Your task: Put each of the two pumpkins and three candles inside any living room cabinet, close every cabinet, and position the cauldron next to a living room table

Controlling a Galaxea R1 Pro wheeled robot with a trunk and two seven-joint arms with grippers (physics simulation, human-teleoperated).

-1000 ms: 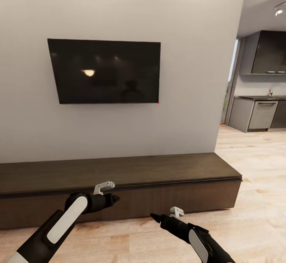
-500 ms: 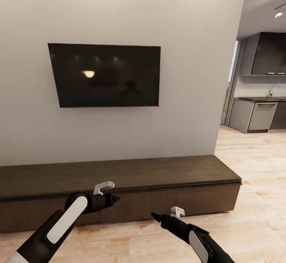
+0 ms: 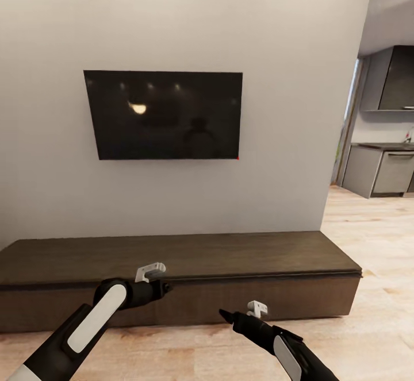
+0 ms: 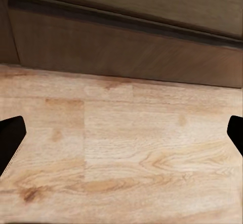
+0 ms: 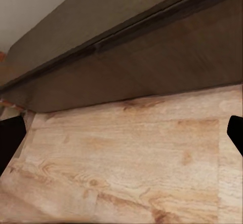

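One cabinet (image 3: pixel 184 277), one television (image 3: pixel 167 115); two claws, left (image 3: pixel 167 287) and right (image 3: pixel 224 314), both spread, empty.

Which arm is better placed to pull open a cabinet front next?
Probably left. The left end effector hangs over the floor, short of the cabinet front, empty, fingers spread. The right end effector, equally empty, hangs lower, over the floor short of the front.

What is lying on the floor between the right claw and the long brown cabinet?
Nothing. In the right wrist view, only bare wooden floor runs from the open right claw up to the closed front of the cabinet.
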